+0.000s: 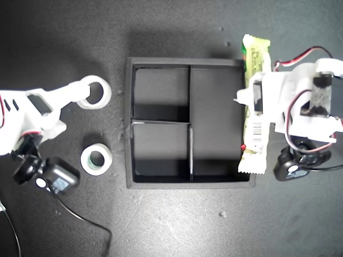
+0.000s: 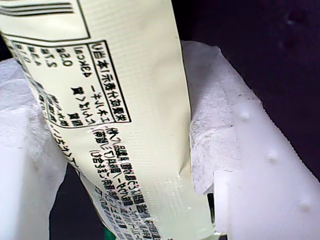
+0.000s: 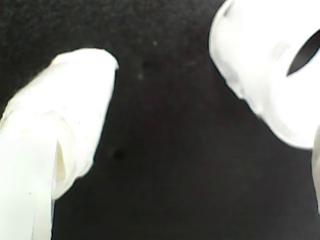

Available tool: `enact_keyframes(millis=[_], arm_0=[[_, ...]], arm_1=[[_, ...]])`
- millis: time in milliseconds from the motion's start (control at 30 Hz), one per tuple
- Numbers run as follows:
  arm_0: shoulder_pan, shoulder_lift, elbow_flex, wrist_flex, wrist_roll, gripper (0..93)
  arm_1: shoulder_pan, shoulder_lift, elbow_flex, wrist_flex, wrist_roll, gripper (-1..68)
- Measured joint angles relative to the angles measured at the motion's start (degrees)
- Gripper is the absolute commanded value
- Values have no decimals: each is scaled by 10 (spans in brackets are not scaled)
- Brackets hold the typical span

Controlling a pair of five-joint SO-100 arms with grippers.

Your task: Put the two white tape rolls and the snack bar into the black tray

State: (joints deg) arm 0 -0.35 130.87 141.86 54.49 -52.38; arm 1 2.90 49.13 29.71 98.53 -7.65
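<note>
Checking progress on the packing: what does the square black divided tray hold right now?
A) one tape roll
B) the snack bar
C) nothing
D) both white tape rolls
C: all three compartments of the square black divided tray show bare black floor in the exterior view.

Black tray (image 1: 128,123); pale yellow-green snack bar (image 1: 255,96) with black print; white tape rolls (image 1: 95,92), one (image 1: 96,159) greenish-grey inside.
</note>
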Motion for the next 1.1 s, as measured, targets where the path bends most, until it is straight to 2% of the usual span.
enact_keyframes(millis=[233,667,1100], arm_0=[[-5,-21,0,-2,3,313],[-9,-61,-23,-7,7,313],[-11,-44,-23,-7,7,312]], arm_1=[[-27,-1,-40,-14,4,120],[-54,-11,1,-110,16,121],[-58,-47,5,-133,37,118]])
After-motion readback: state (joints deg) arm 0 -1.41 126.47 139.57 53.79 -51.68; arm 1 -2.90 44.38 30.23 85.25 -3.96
